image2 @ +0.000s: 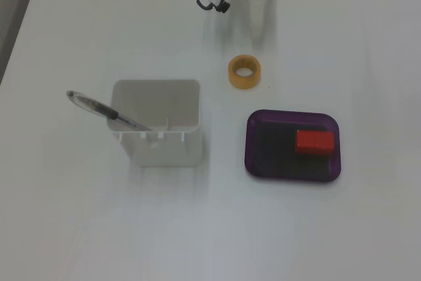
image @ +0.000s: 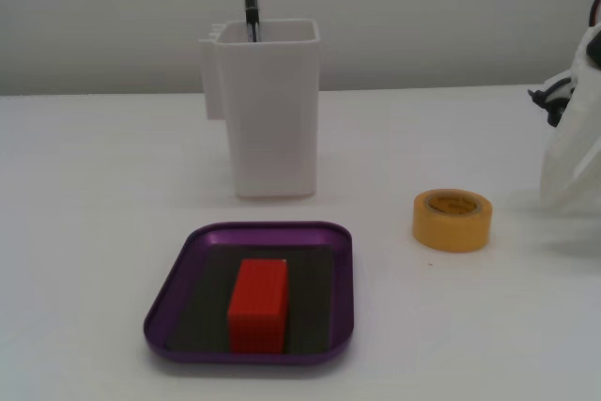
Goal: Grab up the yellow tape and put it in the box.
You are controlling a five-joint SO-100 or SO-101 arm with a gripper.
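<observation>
Yellow tape (image: 452, 219) lies flat on the white table (image: 84, 194), hollow core up, near the box (image: 188, 260) but apart from it, so it looks untouched. A red block (image: 258, 305) already sits in the box, leaving bare floor beside it. Only part of the arm (image: 573, 138) shows at the frame edge; I cannot tell how the gripper stands.

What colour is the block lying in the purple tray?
Red; the block shows best in the front-facing fixed view.

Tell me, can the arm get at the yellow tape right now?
Probably yes: the yellow tape lies flat on open table near the arm's base, apart from the box and white container, with nothing between.
</observation>
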